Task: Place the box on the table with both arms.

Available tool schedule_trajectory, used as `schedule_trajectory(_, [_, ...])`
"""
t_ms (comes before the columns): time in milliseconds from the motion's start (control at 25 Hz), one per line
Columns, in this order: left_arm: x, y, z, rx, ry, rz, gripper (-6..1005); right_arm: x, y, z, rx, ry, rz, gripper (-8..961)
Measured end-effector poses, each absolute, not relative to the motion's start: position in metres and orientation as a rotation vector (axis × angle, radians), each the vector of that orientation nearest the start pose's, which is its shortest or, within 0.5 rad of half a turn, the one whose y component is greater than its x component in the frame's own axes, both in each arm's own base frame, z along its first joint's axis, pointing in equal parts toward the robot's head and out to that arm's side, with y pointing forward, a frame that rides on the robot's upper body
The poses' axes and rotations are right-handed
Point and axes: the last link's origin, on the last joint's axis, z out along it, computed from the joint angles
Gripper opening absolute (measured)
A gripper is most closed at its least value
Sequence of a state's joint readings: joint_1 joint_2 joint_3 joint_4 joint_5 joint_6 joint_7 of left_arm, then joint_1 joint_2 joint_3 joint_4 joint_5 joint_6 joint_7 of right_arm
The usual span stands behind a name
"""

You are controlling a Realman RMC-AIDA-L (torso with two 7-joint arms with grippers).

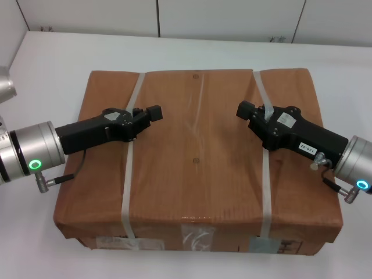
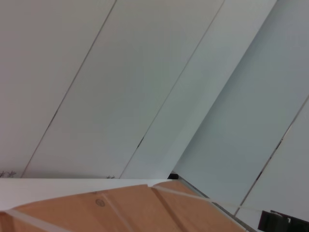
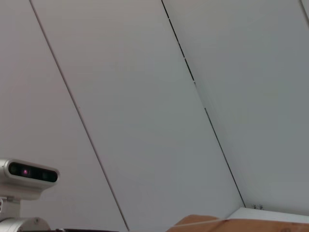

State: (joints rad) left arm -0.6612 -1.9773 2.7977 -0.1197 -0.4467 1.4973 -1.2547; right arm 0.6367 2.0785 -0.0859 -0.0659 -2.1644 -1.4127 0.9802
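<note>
Left gripper point(image 1: 154, 112): black, lying over the box top, at about 9 o'clock from the box's middle, tip aimed toward the centre; fingers apparently pressed together, nothing pinched; contact with the cardboard impossible to tell.
Right gripper point(image 1: 245, 108): black, over the box top at about 3 o'clock from the middle, tip aimed inward at the left one; fingers likewise seeming drawn together, holding nothing; white label on its body.
Gap between grippers: bare cardboard, the two tips well apart, facing each other.
Arms: two, silver-white cylinders, one ring glowing on each, green on the left and blue on the right, entering from 9 o'clock and from 4 o'clock of the head view.
Box point(image 1: 196, 157): large, flat, brown cardboard, squarish, resting on the table, filling the middle of the head view; clear tape along the centre line of the top; pale labels and tape on the near side at 6 o'clock.
Straps: two, white plastic, running front to back, left strap point(image 1: 129, 168) under the left gripper, right strap point(image 1: 264, 174) over the right gripper.
Table point(image 1: 52, 64): white, smooth, showing beyond the box at 9, 12 and 3 o'clock.
Wall point(image 1: 226, 17): pale panels with dark seams at 12 o'clock, behind the table.
Left wrist view: box corner point(image 2: 125, 210) and a table strip point(image 2: 48, 186) low down, wall panels above.
Right wrist view: sliver of box point(image 3: 203, 223), wall panels, robot's head camera point(image 3: 29, 176) at one edge.
</note>
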Motion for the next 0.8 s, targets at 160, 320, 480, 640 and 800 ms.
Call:
schedule_trajectory(160, [-0.275, 0.332, -0.023, -2.464, -1.022, -1.037, 0, 0.252, 0.325, -0.064, -2.409, 0.778, 1.079, 52])
schedule_trajectory(320, [-0.276, 0.334, -0.024, -2.467, -1.021, -1.013, 0, 0.253, 0.328, -0.067, -2.408, 0.79, 1.048, 55])
schedule_trajectory(480, [-0.278, 0.338, -0.029, -2.453, -1.036, -0.964, -1, 0.254, 0.333, -0.072, -2.416, 0.805, 0.992, 58])
schedule_trajectory(640, [-0.282, 0.342, -0.035, -2.443, -1.05, -0.889, -1, 0.254, 0.338, -0.08, -2.42, 0.834, 0.928, 61])
schedule_trajectory(800, [-0.286, 0.345, -0.041, -2.433, -1.061, -0.818, -1, 0.254, 0.341, -0.091, -2.441, 0.863, 0.849, 65])
